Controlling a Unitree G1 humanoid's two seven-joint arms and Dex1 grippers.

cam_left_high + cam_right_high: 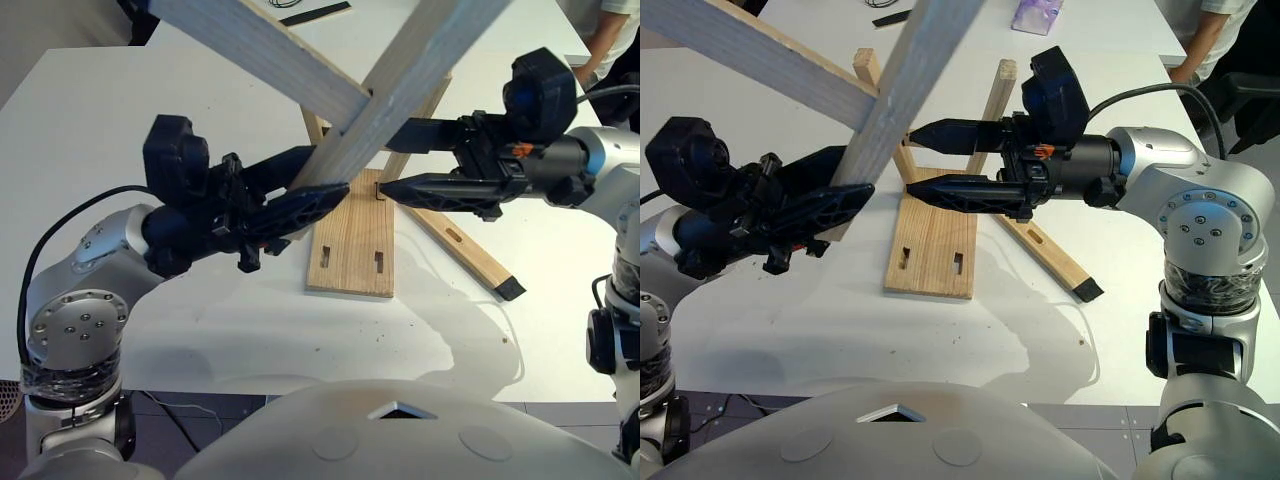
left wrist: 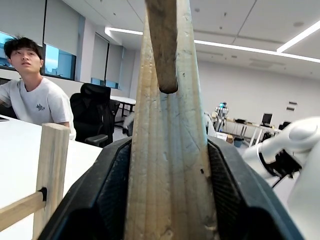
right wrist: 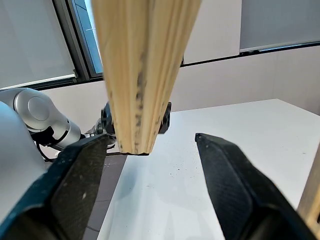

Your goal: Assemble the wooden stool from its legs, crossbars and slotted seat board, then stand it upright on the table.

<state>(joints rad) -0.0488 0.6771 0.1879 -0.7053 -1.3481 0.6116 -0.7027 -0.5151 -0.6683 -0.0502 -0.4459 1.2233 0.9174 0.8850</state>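
My left gripper (image 1: 328,170) is shut on the lower end of a pale wooden leg (image 1: 420,50), held tilted above the table. A second leg (image 1: 260,45) crosses it and is joined to it. The left wrist view has this leg (image 2: 170,150) clamped between both black fingers (image 2: 110,195). My right gripper (image 1: 385,158) is open, level with the held leg's end, its fingers beside that end (image 3: 135,75) without touching. The slotted seat board (image 1: 352,240) lies flat on the white table (image 1: 120,130). To its right lies another leg with a black foot cap (image 1: 1090,290).
A black strip (image 1: 315,12) and a purple packet (image 1: 1037,15) lie at the table's far side. The table's front edge (image 1: 200,385) runs well in front of the seat board. Open tabletop stretches to the left of the board.
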